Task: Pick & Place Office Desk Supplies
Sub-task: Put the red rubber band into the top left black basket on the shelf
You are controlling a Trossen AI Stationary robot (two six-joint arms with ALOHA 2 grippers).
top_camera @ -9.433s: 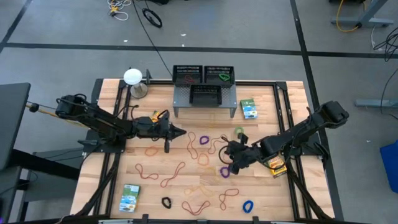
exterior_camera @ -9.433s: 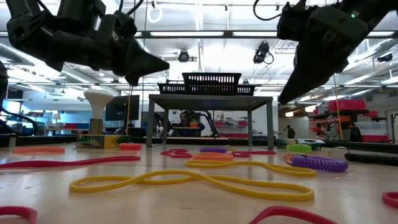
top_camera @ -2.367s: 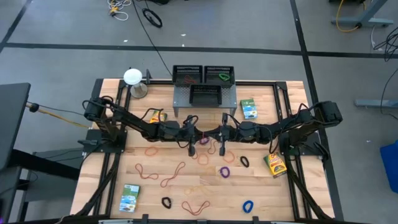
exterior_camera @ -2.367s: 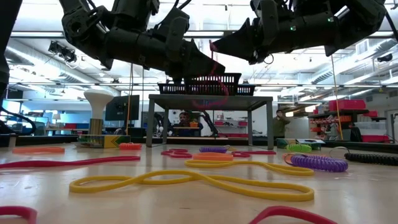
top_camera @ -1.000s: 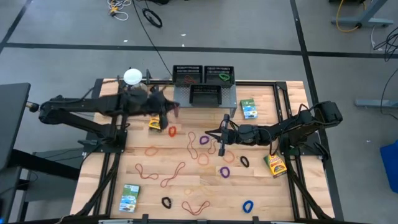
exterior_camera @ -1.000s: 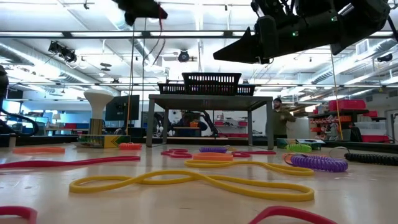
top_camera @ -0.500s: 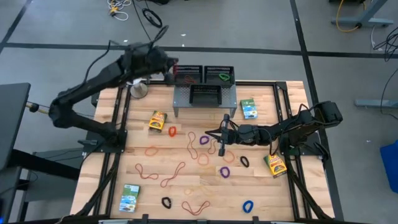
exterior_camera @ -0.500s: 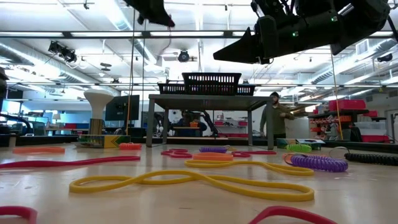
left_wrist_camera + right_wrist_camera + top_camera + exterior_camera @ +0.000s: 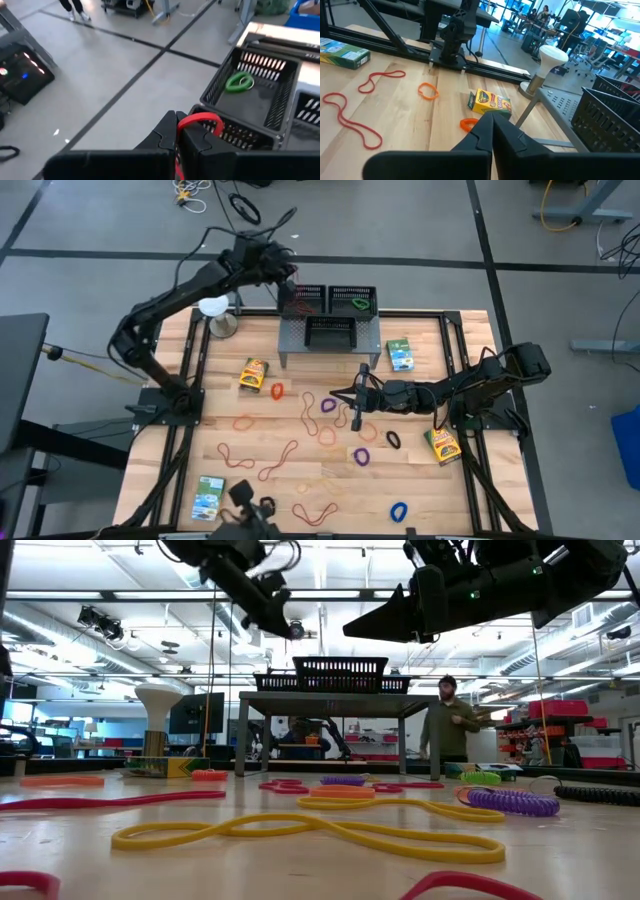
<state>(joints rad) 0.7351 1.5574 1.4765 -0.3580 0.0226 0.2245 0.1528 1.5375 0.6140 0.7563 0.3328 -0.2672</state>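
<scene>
In the left wrist view a red rubber-band loop sticks out of my shut left gripper. In the high view that gripper hangs at the table's far side, above the far-left rim of the left black mesh tray. That tray stands on the grey shelf and holds red bands. The tray beside it holds a green band. My right gripper hovers shut over the table's middle with nothing in it. Many coloured bands lie on the wood. My left gripper pinches the red rubber band between its two fingertips. A small loop stands out past the tips. Another stretch of the band runs back between the fingers. The band is lifted clear, above the mesh tray's wall; the fingers slant downward.
A third mesh tray sits at the shelf's front. The white ball on its stand is at the far left. Card boxes lie on the wood. A person walks in the room behind.
My left arm has swung from over the table's left middle toward the far edge, carrying the red band. It now reaches over the left mesh tray with its gripper still shut on the band. A person in the background has walked to the right.
</scene>
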